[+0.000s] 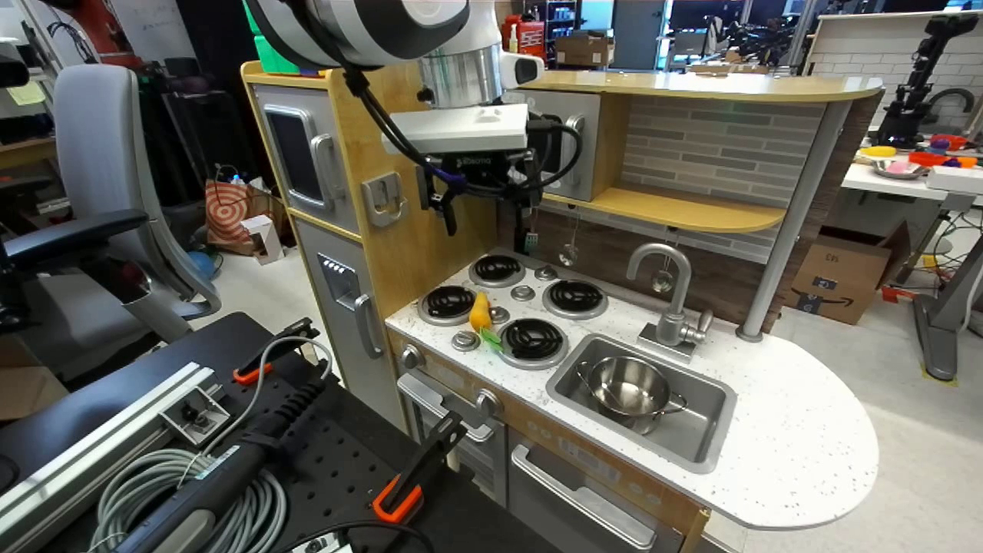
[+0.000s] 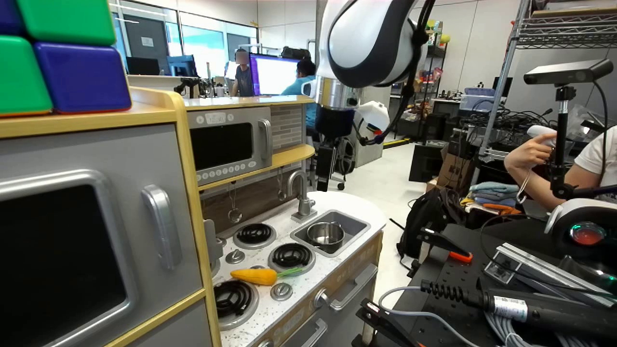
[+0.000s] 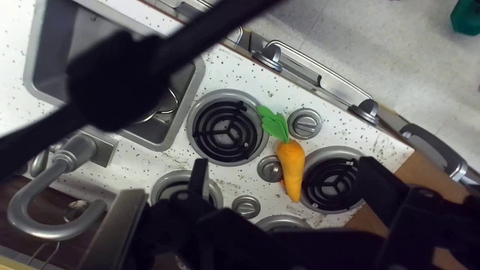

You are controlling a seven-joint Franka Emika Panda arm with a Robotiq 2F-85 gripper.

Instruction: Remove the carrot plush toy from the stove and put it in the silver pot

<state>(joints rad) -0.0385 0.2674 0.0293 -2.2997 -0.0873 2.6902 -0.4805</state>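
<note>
Speckled white surface (image 1: 806, 445) is filling the centre and lower right of the frame in an exterior view, carrying the stove (image 1: 530, 309) towards its left end and, right of centre, the sink (image 1: 695, 426) with the silver pot (image 1: 630, 380) sitting mouth up inside.

Carrot plush toy (image 3: 293, 165) is lying on the stove, right of centre in the wrist view. Its long axis is running steeply down the frame, green leaves uppermost and reaching the ring of the upper burner (image 3: 227, 132), orange tip pointing towards the bottom, slanting slightly right. A knob (image 3: 268, 168) is showing along its left flank, partly covered; the right-hand burner (image 3: 333, 183) is sitting just beside its right flank, contact unclear.

Claw (image 1: 487, 236) is hanging well above the stove in both exterior views, holding nothing, its fingers (image 3: 377, 182) standing wide apart. In the wrist view the toy is appearing between them; in an exterior view the toy (image 2: 255, 276) is lying to the lower left of the claw.

Judging this as approach, pick not yet made. Closing line of the jaws is crossing the long axis nearly square, so the coming move is probably calling for descent more than wrist turn. Risk: knob and right-hand burner are crowding the flanks; a finger could be catching either.
</note>
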